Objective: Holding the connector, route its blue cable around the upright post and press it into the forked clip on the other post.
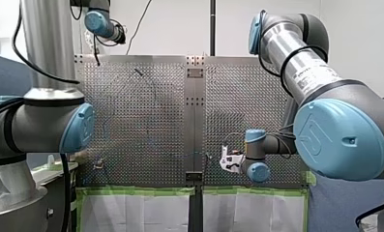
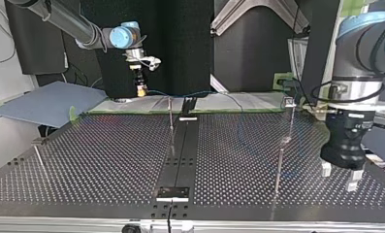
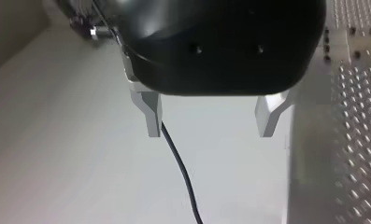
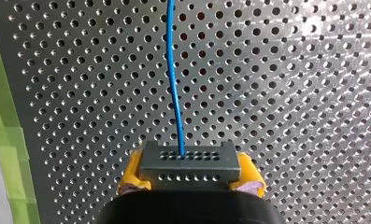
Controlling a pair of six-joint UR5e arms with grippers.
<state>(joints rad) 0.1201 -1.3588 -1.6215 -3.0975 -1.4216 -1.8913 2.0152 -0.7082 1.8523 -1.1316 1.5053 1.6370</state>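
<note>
**Right wrist view**
- Right end effector (image 4: 191, 175): clenched on the connector, with a yellow pad (image 4: 132, 171) at each end of it.
- Connector (image 4: 190, 161): a grey block with rows of small holes, held crosswise between the pads.
- Blue cable (image 4: 174, 84): leaves the connector's face and runs straight ahead of the end effector, above the perforated tabletop (image 4: 290, 93).
- Green tape (image 4: 5, 140): along the tabletop's edge, off to one side of the end effector.

**Left wrist view**
- Left end effector (image 3: 210, 122): released, its two metal fingers (image 3: 153, 116) standing apart around bare space.
- Black cable (image 3: 183, 177): runs on ahead from behind one finger.

**Top view**
- Centre rail (image 2: 180, 155): a dark strip down the middle of the tabletop.
- Right end effector: near the far end of the centre rail, to its left, raised above the tabletop with the connector in its pads.
- Blue cable: strung from the connector across the far end of the centre rail, toward its right.
- Upright post (image 2: 171, 121): a thin rod just left of the centre rail.
- Forked clip (image 2: 289, 102): on top of a second post (image 2: 280, 155), well right of the centre rail. Whether the cable lies in it cannot be told.
- Left end effector: farther right of the centre rail than the second post, fingers spread well above tabletop height, out past the tabletop's edge.

**Front view**
- Right arm (image 1: 339, 135): reaches in to the right of the centre rail's near end.
- Left arm (image 1: 49, 121): comes in well left of the centre rail.
- Blue cable: a faint line crossing the centre rail close to its near end.
</note>
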